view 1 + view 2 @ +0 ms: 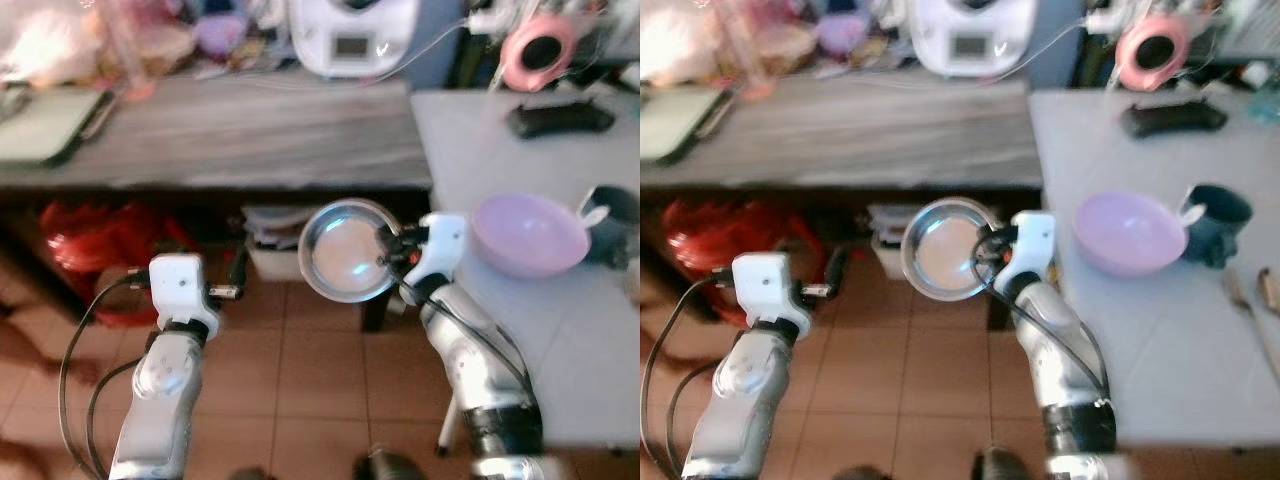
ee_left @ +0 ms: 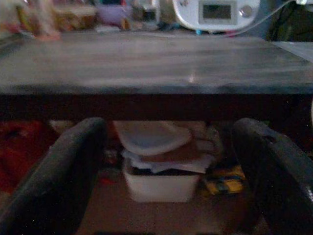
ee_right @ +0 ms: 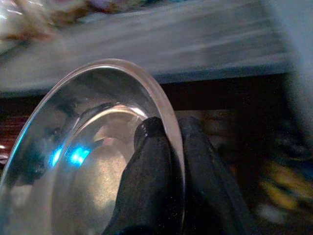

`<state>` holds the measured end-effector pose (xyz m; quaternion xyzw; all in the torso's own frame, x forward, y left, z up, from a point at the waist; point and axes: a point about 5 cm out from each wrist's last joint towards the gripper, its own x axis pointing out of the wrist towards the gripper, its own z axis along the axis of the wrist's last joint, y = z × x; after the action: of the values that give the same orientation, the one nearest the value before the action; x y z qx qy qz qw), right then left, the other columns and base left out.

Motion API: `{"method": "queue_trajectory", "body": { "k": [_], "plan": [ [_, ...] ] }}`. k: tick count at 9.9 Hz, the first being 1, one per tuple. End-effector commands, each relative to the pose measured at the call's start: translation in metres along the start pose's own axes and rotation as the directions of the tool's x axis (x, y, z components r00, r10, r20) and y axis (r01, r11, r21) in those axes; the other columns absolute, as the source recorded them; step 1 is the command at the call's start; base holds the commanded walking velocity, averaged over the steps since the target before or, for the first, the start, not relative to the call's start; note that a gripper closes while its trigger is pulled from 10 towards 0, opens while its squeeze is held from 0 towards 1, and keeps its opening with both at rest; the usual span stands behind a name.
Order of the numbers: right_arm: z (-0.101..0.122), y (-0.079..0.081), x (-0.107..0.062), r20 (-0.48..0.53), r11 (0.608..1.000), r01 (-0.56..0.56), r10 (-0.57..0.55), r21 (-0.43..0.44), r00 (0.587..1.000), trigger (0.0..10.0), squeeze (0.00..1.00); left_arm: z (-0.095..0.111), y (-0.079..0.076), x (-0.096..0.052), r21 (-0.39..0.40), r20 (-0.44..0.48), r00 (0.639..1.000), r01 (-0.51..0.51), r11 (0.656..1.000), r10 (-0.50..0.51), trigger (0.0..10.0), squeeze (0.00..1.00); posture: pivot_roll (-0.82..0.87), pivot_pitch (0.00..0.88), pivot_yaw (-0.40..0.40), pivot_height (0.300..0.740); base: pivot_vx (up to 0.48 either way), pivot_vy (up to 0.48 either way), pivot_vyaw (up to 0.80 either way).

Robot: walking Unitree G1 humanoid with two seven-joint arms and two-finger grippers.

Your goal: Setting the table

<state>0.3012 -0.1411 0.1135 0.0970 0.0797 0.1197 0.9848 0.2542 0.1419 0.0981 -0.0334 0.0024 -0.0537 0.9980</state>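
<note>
- Right gripper [image 3: 168, 134], near the middle of the head-camera frame, pinches the rim of a shiny metal plate [image 1: 345, 250]; its two black fingers [image 3: 146, 186] are closed on the rim, one on each face.
- The metal plate is held in the air, tilted up toward the camera, in front of the dark gap under the wooden counter and above the tiled floor [image 1: 300, 390].
- The plate sits just left of the grey table's [image 1: 520, 340] near corner, apart from the dishes on it.
- Left gripper [image 2: 168, 166], at lower left of the head-camera frame, is spread wide with nothing between its fingers [image 2: 58, 181]; it points at the space below the counter.
- A lilac bowl [image 1: 528, 234] stands on the grey table at centre right of the frame.
- Just right of the bowl is a dark teal mug [image 1: 1215, 222] with a pale utensil handle sticking out of it.
- A black oblong object [image 1: 560, 119] lies on the table at upper right; what it is cannot be made out.
- A long wooden counter [image 1: 230, 130] runs across the upper half of the frame, with a white appliance [image 1: 355, 35] at top centre and blurred clutter at upper left.
- Under the counter, a white tub [image 2: 164, 183] holds stacked lids and papers, and a red plastic object lies at the left.
</note>
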Motion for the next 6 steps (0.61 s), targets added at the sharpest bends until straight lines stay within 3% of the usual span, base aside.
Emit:
{"method": "queue_trajectory", "body": {
  "k": [1, 4, 6],
  "plan": [
    [0.0111, 0.0101, 0.0025, 0.065, 1.000, -0.014, 0.014, -0.003, 0.998, 10.0, 0.00, 0.0031, 0.0127, -0.0014, 0.041, 0.009, 0.999, -0.037, 0.998, 0.036, 10.0, 0.00, 0.04, 0.027, 0.032, 0.740, 0.281, 0.390, 0.00],
    [0.0187, 0.0047, 0.0037, 0.108, 0.995, 0.044, -0.034, -0.094, 0.994, 10.0, 0.00, 0.0042, 0.0083, -0.0028, 0.090, 0.023, 1.000, -0.011, 0.996, 0.009, 10.0, 0.00, 0.04, 0.029, 0.029, 0.740, 0.298, 0.376, 0.00],
    [0.0203, 0.0019, 0.0071, 0.106, 0.994, 0.095, -0.089, -0.052, 0.990, 10.0, 0.00, 0.0047, 0.0098, -0.0036, 0.100, 0.024, 1.000, -0.001, 0.995, -0.002, 10.0, 0.00, 0.05, 0.029, 0.038, 0.740, 0.472, 0.000, 0.00]
  ]
}}
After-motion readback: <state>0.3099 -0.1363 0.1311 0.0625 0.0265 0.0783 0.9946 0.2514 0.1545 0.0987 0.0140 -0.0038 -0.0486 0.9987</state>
